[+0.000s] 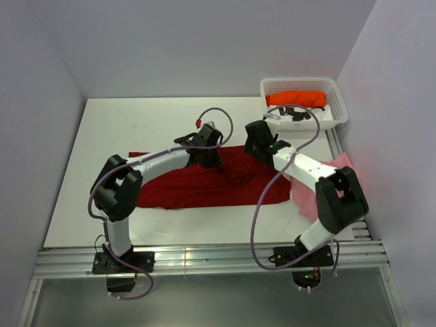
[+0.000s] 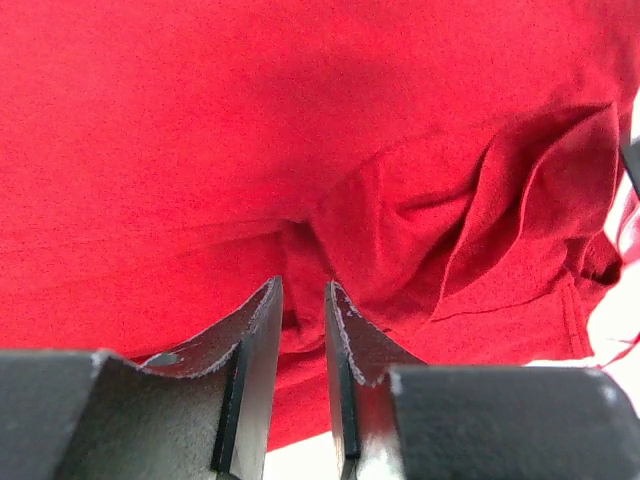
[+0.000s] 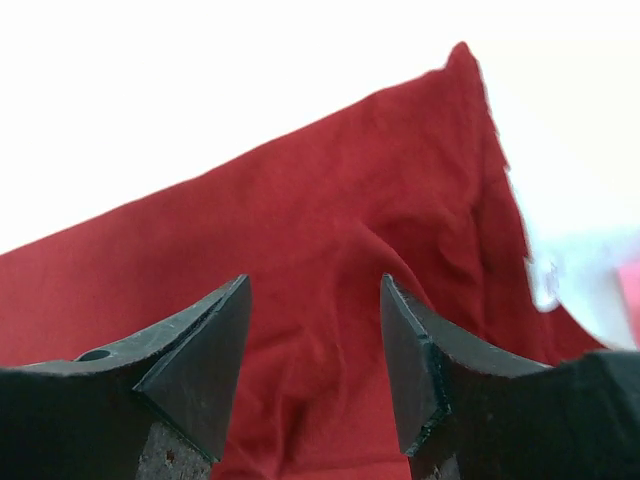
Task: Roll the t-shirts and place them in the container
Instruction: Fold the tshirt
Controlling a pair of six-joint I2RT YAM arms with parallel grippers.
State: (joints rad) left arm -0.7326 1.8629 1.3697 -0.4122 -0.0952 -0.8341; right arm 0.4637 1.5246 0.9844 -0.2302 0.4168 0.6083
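Observation:
The dark red t-shirt (image 1: pixel 197 189) lies spread and wrinkled across the middle of the table. My left gripper (image 1: pixel 206 161) is at its far edge, jaws nearly together and holding nothing; in the left wrist view (image 2: pixel 303 290) creases in the shirt (image 2: pixel 250 130) show beyond the fingertips. My right gripper (image 1: pixel 259 151) is open just above the shirt's far right part; in the right wrist view (image 3: pixel 315 285) the cloth (image 3: pixel 330 200) shows between the wide-apart fingers. The pink t-shirt (image 1: pixel 308 196) lies at the right edge, partly under the right arm. The orange-red t-shirt (image 1: pixel 296 99) is rolled in the basket.
The white mesh basket (image 1: pixel 303 82) stands at the far right corner with a small black item beside the orange-red shirt. White walls close in the table on the left, back and right. A metal rail runs along the near edge.

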